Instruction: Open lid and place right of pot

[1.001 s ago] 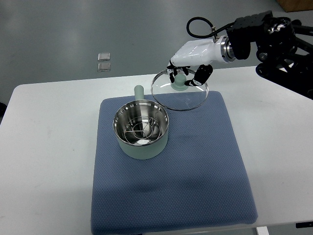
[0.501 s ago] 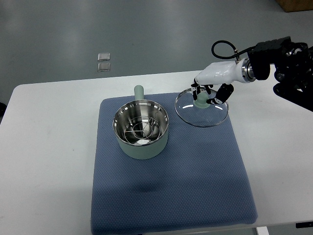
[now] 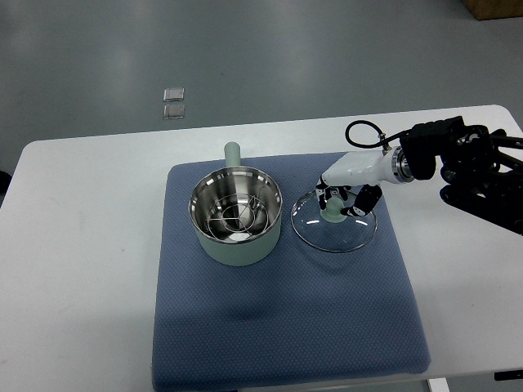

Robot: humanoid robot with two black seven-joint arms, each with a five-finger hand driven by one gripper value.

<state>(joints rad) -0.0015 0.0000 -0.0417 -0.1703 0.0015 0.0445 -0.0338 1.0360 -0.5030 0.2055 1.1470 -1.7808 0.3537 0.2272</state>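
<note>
**Top view: lid low over the mat beside the pot, release is the risky part**

Nearest the camera, the front of the blue mat (image 3: 286, 327) lies bare on the white table (image 3: 82, 245). Farther in, on the mat's left half, stands the pale green pot (image 3: 237, 224), uncovered, with a wire rack visible inside its steel bowl and its stub handle pointing away from the camera.

Just beside the pot, on its right, is the glass lid (image 3: 333, 227). Its rim looks level and close to the mat, though whether it rests there or hangs just above cannot be told from this angle. A narrow gap separates lid rim from pot wall.

The right hand (image 3: 341, 200) comes in from the right edge, its dark fingers (image 3: 365, 200) curled down around the lid's green knob and clamped on it; it carries nothing else. The left hand is out of sight.

What could go wrong, as a judgement: if the fingers let go while the lid is off the mat, the glass could drop, wobble, or slide into the pot. A finger catching the knob on withdrawal could drag or tip the lid. Lifting away sideways toward the pot risks knocking its wall.

Beyond the table, two small square plates (image 3: 173, 104) sit on the grey floor.
</note>
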